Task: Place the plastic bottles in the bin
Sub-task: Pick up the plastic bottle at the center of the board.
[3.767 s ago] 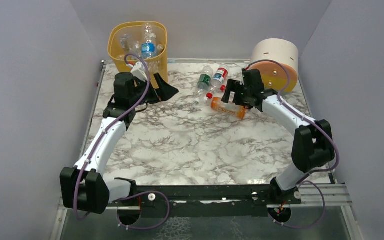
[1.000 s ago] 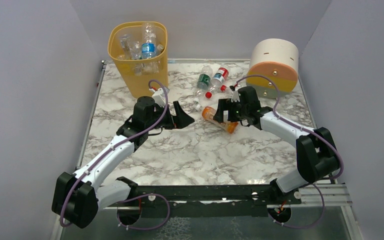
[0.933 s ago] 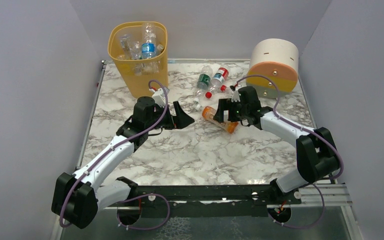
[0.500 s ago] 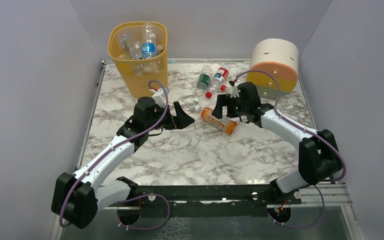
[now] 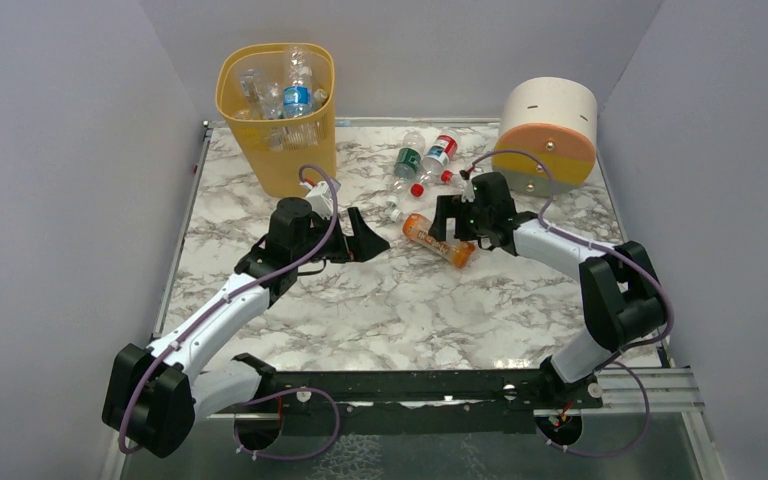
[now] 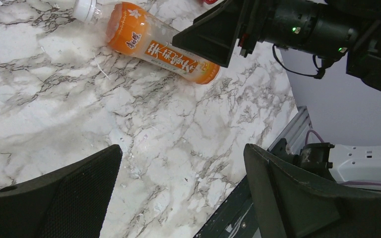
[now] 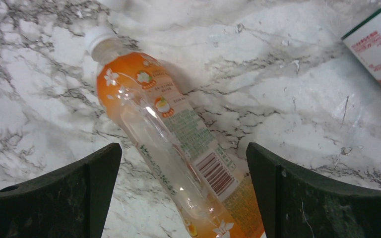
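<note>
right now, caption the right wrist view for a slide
Open right gripper over an orange-labelled bottle lying on the marble table.

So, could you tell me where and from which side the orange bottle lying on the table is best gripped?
Probably across the labelled mid-body of the orange bottle, coming straight down from above. It lies flat on its side, so the round barrel is exposed on top, and the open right hand hangs directly over it.
</note>
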`<state>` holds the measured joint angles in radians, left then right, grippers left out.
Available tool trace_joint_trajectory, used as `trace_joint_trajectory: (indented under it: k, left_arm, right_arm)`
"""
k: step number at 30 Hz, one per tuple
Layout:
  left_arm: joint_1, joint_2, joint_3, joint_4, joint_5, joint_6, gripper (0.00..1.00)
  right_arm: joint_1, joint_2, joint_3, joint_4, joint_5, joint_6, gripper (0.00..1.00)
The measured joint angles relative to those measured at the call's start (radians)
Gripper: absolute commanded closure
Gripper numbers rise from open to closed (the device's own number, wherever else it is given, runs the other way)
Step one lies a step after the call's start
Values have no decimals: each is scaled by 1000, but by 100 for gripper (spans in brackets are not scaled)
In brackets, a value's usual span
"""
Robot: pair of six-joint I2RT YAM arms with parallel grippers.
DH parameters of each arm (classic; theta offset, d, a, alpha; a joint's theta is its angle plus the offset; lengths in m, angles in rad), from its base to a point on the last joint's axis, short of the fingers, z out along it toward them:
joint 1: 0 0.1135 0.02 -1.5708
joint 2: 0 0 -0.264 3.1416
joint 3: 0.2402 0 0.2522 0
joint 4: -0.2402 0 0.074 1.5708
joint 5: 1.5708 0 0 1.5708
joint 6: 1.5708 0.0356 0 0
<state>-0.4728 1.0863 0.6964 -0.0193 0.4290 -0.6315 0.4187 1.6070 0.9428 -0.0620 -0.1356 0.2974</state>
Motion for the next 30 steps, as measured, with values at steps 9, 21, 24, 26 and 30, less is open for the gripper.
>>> trace_joint_trajectory:
  k: [9, 21, 24, 26, 30]
  left_arm:
    - [0, 0, -47, 48, 0, -18, 1]
    - [-1, 23, -54, 72, 0, -23, 1]
    - [-1, 29, -54, 74, 0, -24, 1]
    - [-1, 29, -54, 77, 0, -26, 1]
    - [-1, 29, -58, 85, 0, -32, 1]
  right_arm:
    - [-2, -1, -128, 65, -63, 18, 0]
    - [45, -46, -222, 126, -148, 58, 21]
    - [58, -46, -222, 129, -163, 65, 30]
    - [63, -46, -222, 127, -171, 70, 34]
    - [71, -60, -219, 111, -180, 73, 40]
